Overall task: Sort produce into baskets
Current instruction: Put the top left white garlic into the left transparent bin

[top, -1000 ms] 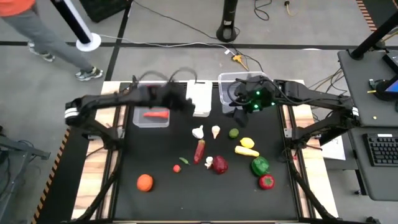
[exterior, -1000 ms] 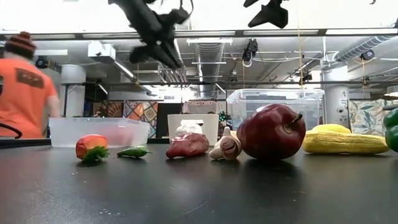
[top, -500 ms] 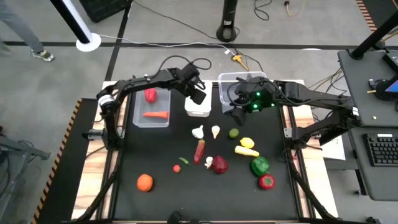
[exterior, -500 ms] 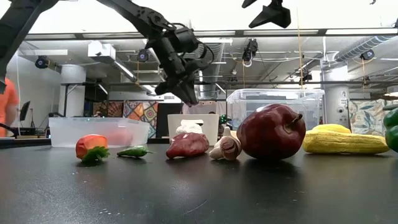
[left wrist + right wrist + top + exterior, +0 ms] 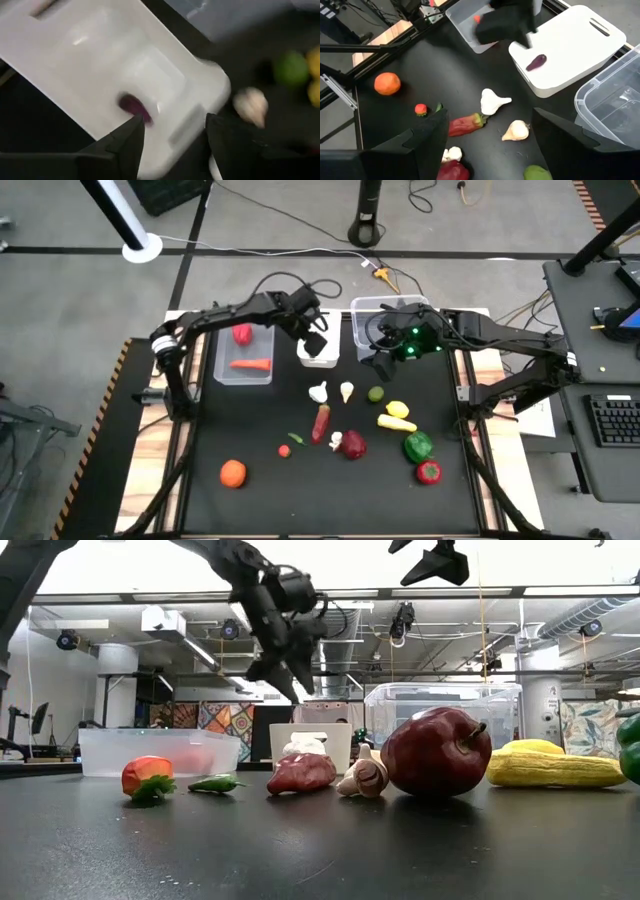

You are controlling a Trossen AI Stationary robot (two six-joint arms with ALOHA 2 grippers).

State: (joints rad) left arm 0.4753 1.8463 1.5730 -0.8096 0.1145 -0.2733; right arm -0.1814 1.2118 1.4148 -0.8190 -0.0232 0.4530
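Note:
My left gripper (image 5: pixel 317 338) hangs open and empty above the small white tub (image 5: pixel 320 348). A small purple piece (image 5: pixel 135 108) lies on the tub's floor and also shows in the right wrist view (image 5: pixel 536 62). The left clear tub (image 5: pixel 243 356) holds a red pepper (image 5: pixel 242 333) and a carrot (image 5: pixel 250 364). My right gripper (image 5: pixel 492 145) is open and empty, high over the near edge of the right clear tub (image 5: pixel 385 320). Garlic (image 5: pixel 318 392), a lime (image 5: pixel 375 393), a lemon (image 5: pixel 398 409), a red chili (image 5: pixel 321 422) and a green pepper (image 5: pixel 418 446) lie on the black table.
An orange (image 5: pixel 233 472) lies alone near the left front. A red pepper (image 5: pixel 428 472), a dark red round fruit (image 5: pixel 353 445), a mushroom (image 5: pixel 336 440) and a yellow long piece (image 5: pixel 396 423) crowd the middle right. The three tubs stand in a row at the table's far side.
My left gripper has swung from above the left clear tub toward the table's right and now hangs over the white tub, a little lower than half a second ago. A person behind the table's far left corner has walked out of view.

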